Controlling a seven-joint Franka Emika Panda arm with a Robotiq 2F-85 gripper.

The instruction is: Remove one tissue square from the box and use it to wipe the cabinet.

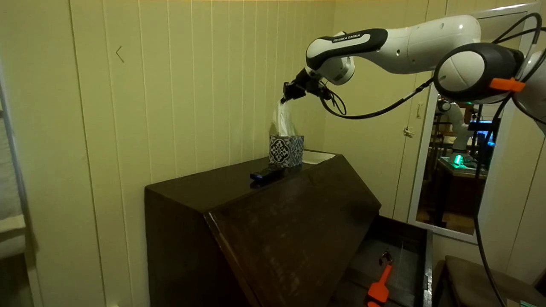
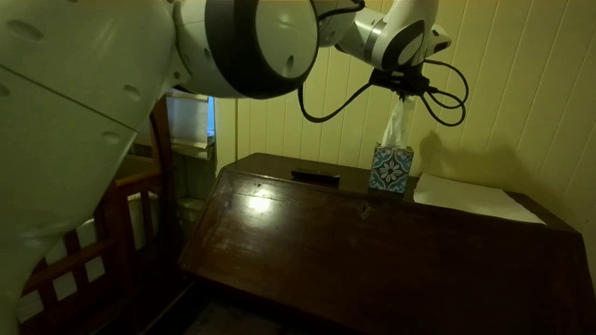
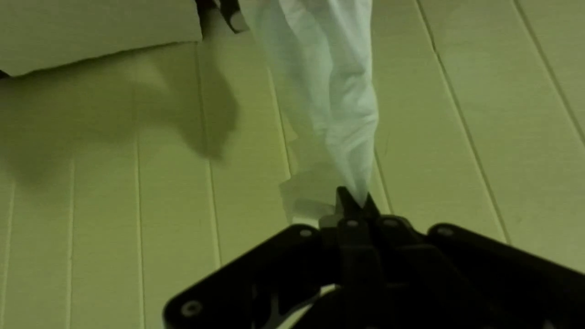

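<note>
Claw (image 3: 358, 199) clamped on the tissue (image 3: 340, 100) by its tip; it runs down to the box (image 1: 286, 151) atop the cabinet (image 1: 294, 226). Likely feather-light, limp, tears easily — bunched tip's a fair hold. Box probably light too — could lift.

The small cube-shaped tissue box (image 2: 391, 170) is patterned with flower motifs in teal, white and near-black. White is shown by the creased tissue (image 3: 338, 91), dark brown by the large wooden cabinet (image 1: 290, 230), black by the jointed claw (image 3: 358, 202), yellow-green by the grooved wall (image 1: 234, 85).
</note>
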